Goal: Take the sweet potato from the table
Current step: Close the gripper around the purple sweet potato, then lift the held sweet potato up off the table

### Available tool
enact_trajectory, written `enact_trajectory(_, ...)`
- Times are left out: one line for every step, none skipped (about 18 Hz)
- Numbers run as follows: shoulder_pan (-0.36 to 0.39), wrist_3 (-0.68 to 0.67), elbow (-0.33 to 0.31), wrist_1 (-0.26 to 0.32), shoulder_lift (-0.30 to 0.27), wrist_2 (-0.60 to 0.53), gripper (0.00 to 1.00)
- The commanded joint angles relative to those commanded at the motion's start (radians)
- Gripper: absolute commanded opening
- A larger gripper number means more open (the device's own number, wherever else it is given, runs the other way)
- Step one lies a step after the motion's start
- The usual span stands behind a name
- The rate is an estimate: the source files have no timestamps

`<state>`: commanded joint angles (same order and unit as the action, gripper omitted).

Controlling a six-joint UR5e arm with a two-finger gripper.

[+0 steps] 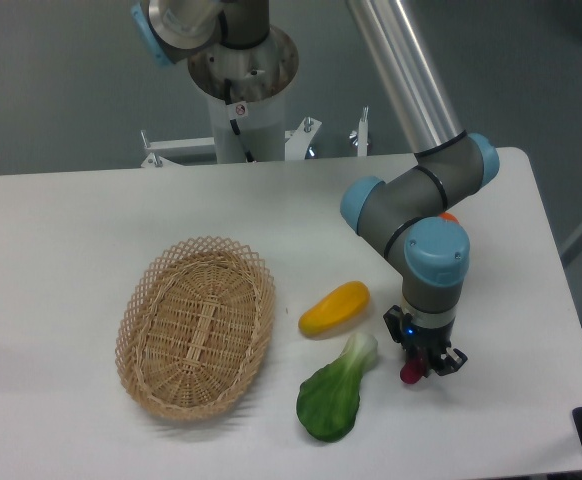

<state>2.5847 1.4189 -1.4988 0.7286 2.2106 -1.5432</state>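
The sweet potato (408,375) is a small magenta piece on the white table (71,230), at the front right. Only its left end shows below the gripper. My gripper (426,362) points straight down over it, and its black fingers (417,356) are drawn in close around the sweet potato. The rest of the sweet potato is hidden between the fingers. I cannot tell whether it still touches the tabletop.
A green bok choy toy (333,395) lies just left of the gripper, with a yellow oblong vegetable (334,308) above it. A wicker basket (196,327) sits further left. A sliver of orange fruit (449,216) shows behind the arm's elbow. The robot base (241,80) stands at the back.
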Motion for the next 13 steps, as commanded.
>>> enact_trajectory(0.002,0.0,0.006,0.003,-0.02,0.012,0.19)
enact_trajectory(0.003,-0.002,0.006,0.006,-0.044,0.032,0.19)
enact_trajectory(0.009,-0.006,0.008,0.012,-0.07,0.067,0.19)
enact_trajectory(0.021,-0.014,0.008,0.014,-0.1,0.116,0.19)
enact_trajectory(0.031,-0.02,0.006,0.017,-0.13,0.162,0.19)
enact_trajectory(0.038,-0.032,0.003,0.02,-0.159,0.202,0.19)
enact_trajectory(0.047,-0.057,0.0,0.034,-0.185,0.234,0.19)
enact_trajectory(0.057,-0.081,0.002,0.055,-0.212,0.259,0.19)
enact_trajectory(0.07,-0.093,0.002,0.077,-0.242,0.273,0.19)
enact_trajectory(0.089,-0.095,0.002,0.1,-0.264,0.288,0.19)
enact_trajectory(0.106,-0.095,0.005,0.119,-0.276,0.31,0.19)
enact_trajectory(0.126,-0.095,0.005,0.136,-0.288,0.327,0.19)
enact_trajectory(0.144,-0.094,0.002,0.155,-0.305,0.336,0.19)
